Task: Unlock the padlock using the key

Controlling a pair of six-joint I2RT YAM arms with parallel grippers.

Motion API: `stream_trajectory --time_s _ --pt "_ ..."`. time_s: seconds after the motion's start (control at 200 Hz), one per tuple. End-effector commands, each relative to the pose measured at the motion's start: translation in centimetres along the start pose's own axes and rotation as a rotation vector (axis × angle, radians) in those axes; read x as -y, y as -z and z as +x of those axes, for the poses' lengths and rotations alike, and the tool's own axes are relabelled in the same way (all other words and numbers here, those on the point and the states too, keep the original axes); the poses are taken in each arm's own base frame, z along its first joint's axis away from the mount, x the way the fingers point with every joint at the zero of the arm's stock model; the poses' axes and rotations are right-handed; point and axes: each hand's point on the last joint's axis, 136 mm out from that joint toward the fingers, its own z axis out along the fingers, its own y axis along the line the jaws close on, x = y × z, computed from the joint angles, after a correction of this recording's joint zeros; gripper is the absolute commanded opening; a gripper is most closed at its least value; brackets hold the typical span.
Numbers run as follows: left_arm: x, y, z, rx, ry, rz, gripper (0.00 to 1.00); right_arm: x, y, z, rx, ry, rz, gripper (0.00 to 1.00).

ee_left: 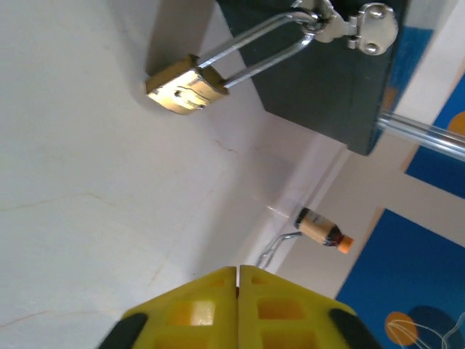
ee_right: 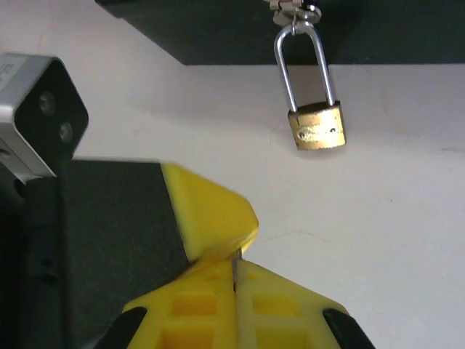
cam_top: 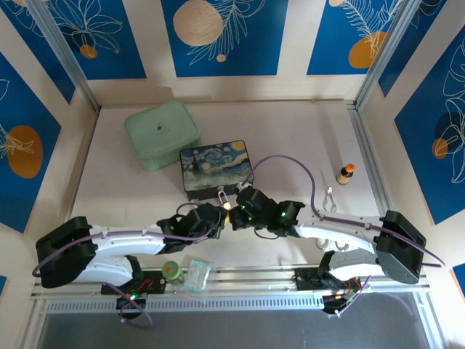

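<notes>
Tethered by the box hasp (ee_left: 367,27), the padlock (ee_right: 317,128) lies at one o'clock of the right fingers (ee_right: 280,305) — pinched on a sliver, likely the key (ee_right: 235,260) — left fingers (ee_left: 196,313) closing on it too.

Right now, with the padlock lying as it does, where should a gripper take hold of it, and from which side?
Probably the padlock by its brass body, pinched across its narrow side edges, from above, on the side away from the box. It lies broad face up on the table, and its shackle is hooked through the box's latch, crowding that end.
</notes>
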Motion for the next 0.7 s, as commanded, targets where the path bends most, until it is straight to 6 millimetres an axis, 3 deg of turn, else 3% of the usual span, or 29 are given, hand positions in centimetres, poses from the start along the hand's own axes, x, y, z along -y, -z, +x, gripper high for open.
stream_trajectory --time_s 0.0,0.135,0.255,0.345,0.445,0.585,0.695 --pt "0.4 0.4 0.2 0.003 -0.022 -0.002 0.0 -0.8 0.0 -0.3 0.023 0.003 -0.037 0.02" --pt "0.1 0.7 -0.4 0.026 -0.073 -0.011 0.0 -1.3 0.4 -0.5 0.039 0.001 -0.096 0.09" --pt "1.5 1.5 -1.3 0.081 -0.222 0.033 0.0 -1.5 1.3 -1.1 0.011 -0.051 -0.239 0.62" --pt "3.4 2.4 -1.9 0.121 -0.351 0.122 0.0 -1.7 3.1 -2.4 0.051 -0.091 -0.377 0.81" --pt "5.9 3.9 -2.0 0.155 -0.484 0.221 0.0 -2.6 5.5 -4.2 0.114 -0.099 -0.573 0.8" --pt "10.4 6.7 -0.8 0.175 -0.628 0.409 0.0 -4.2 7.6 -5.8 0.174 -0.077 -0.736 0.59" --pt "12.9 8.5 0.5 0.168 -0.711 0.511 0.0 -5.5 8.4 -6.5 0.183 -0.043 -0.789 0.52"
